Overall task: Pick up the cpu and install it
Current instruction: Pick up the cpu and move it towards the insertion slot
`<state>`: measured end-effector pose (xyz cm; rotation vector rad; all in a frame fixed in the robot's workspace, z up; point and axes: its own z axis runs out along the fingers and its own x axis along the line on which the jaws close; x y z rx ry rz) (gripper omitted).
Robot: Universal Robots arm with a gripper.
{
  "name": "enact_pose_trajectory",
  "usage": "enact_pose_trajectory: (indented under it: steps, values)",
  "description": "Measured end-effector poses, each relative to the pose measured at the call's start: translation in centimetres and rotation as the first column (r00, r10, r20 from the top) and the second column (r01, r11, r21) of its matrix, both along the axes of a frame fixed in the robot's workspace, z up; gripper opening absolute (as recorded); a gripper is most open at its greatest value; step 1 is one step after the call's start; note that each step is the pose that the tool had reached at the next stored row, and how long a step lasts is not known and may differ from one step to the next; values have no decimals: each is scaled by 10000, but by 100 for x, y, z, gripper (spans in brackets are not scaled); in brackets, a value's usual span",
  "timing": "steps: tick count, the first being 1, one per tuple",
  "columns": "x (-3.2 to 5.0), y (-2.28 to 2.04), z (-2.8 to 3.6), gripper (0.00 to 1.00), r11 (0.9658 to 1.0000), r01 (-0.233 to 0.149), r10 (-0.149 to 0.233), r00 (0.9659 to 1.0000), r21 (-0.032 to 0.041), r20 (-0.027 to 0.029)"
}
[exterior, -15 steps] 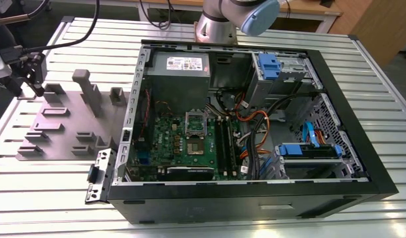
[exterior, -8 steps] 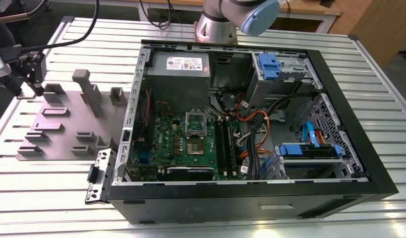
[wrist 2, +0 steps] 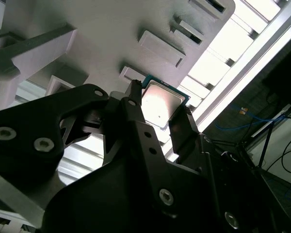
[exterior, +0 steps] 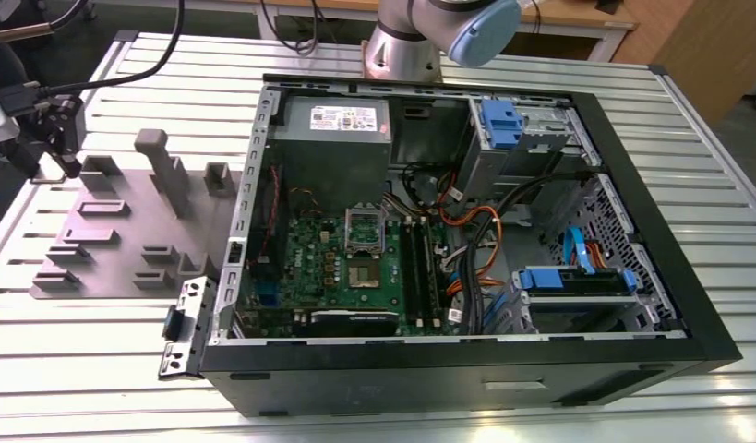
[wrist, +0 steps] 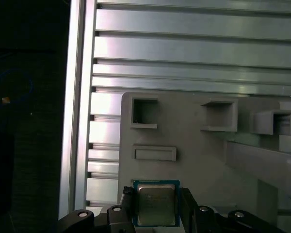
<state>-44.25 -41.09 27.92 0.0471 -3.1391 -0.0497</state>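
Over the grey holder plate (wrist: 199,165) on the worktop (wrist: 184,58), your pincer (wrist 2: 157,103) straddles the cpu (wrist: 155,204), grip unclear; judge it light, stiff, fragile, best held by opposite edges.

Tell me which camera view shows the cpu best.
The first wrist view: the cpu faces the camera squarely, its metal top and rim plain. The second wrist view shows it slanted, partly behind the end effector. In the exterior view it is too small to make out.
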Motion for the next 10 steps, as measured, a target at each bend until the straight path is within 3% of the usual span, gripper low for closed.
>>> enact_pose_trajectory:
  steps: [10]
  values:
    - [0,0,20,47,10000,0,0,10000,0,-1]
